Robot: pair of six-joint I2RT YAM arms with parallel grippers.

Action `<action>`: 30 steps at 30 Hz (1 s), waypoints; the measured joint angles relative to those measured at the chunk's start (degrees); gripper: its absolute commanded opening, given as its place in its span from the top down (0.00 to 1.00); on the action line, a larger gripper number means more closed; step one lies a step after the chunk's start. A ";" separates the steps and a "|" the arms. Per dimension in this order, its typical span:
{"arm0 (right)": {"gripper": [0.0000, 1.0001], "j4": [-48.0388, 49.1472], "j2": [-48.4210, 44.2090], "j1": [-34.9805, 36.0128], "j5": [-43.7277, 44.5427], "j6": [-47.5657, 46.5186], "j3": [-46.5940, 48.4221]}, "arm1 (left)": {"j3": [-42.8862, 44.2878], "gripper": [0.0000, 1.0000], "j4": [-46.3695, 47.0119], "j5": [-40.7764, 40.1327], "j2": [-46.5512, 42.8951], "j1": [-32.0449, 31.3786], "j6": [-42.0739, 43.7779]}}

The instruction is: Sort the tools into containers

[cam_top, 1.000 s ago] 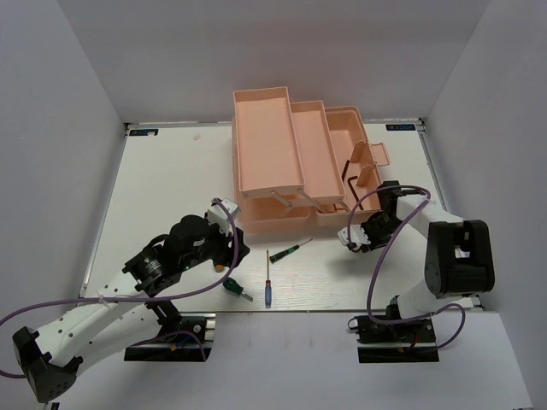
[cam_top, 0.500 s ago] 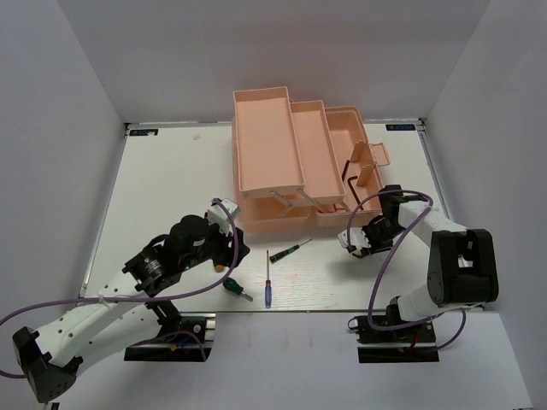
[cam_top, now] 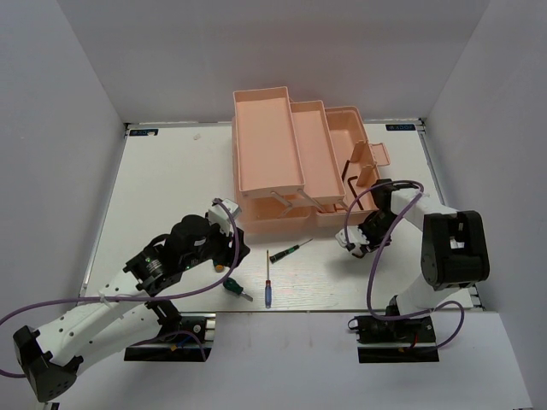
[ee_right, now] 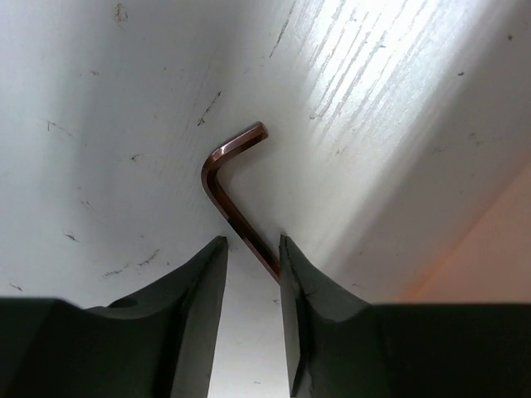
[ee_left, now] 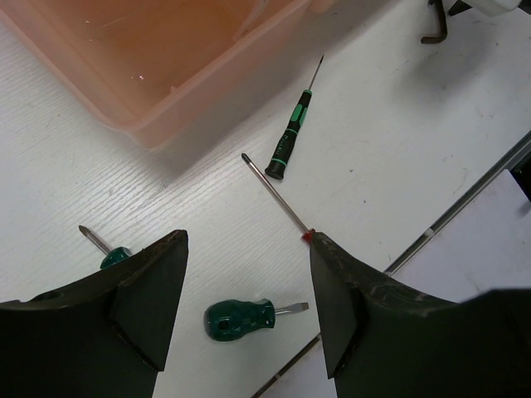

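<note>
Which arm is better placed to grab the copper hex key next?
Right. The right gripper straddles the copper hex key, jaws open, beside the toolbox; the left gripper hangs open over the screwdrivers, farther off.

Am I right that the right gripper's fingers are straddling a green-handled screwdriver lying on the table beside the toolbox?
Not quite: the right wrist view shows the right gripper straddling a copper hex key, not a screwdriver; it does lie on the table beside the toolbox.

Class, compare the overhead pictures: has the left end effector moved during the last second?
No. The left end effector keeps its spot just off the near-left corner of the toolbox.
</note>
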 measured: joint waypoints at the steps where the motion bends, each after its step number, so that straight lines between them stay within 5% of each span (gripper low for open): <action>1: 0.64 -0.02 0.00 0.20 0.33 -0.31 0.00 | 0.00 0.29 0.00 -0.02 0.02 0.00 0.02; 10: 0.81 2.84 -2.99 1.70 3.04 0.15 -3.91 | 0.00 0.29 0.00 -0.02 0.02 0.00 0.02; 15: 1.00 4.85 -5.40 1.75 3.34 2.45 -6.01 | 0.00 0.29 0.00 -0.02 0.02 0.00 0.02; 22: 1.00 6.82 -9.99 1.25 2.12 9.86 -8.79 | 0.00 0.29 0.09 1.01 0.15 0.00 0.13; 30: 1.00 -4.00 -21.99 0.42 -7.10 22.25 -6.82 | -0.15 0.35 2.49 8.41 5.73 0.00 1.44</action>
